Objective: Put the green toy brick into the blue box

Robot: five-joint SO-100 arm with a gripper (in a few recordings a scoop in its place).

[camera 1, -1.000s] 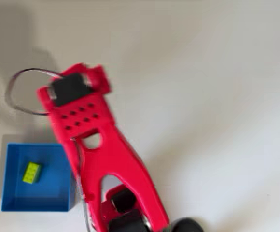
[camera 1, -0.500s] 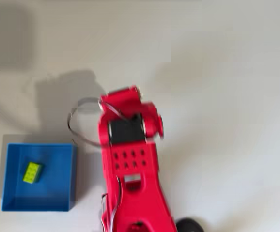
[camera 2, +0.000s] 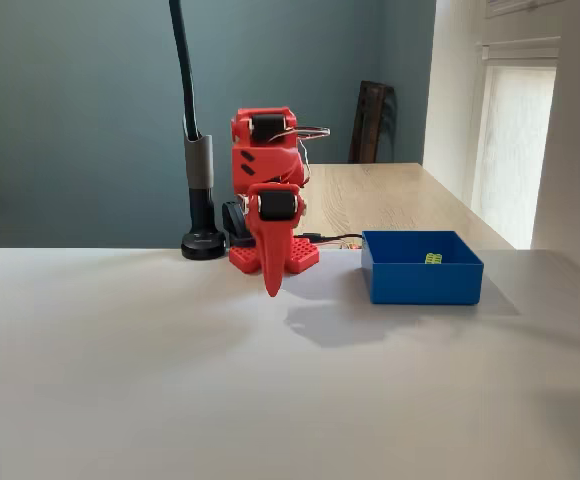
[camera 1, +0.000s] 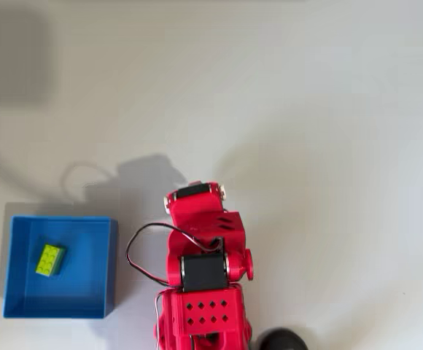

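**Inspector:** Start with the largest item. The white table (camera 1: 328, 109) is bare across the upper and right parts of the overhead view. How is the red arm (camera 1: 203, 284) disposed?

**Assistant:** Folded over its base at the bottom centre of the overhead view. In the fixed view the gripper (camera 2: 272, 285) hangs point-down just left of centre, fingers drawn together with nothing between them — it carries no load.

**Inspector:** The blue box (camera 1: 22, 310)?

**Assistant:** Lower left of the overhead view, apart from the arm and flat on the table.

**Inspector:** And the green toy brick (camera 1: 49, 259)?

**Assistant:** Inside the box, resting on its floor toward the upper-left part, studs up. I judge the placement complete — the arm's folded posture reads as a rest position.

**Inspector:** Obstructions?

**Assistant:** None near the box. A black lamp post (camera 2: 198, 170) stands behind the arm, left of centre in the fixed view, and a loose cable (camera 1: 135, 255) loops between arm and box.
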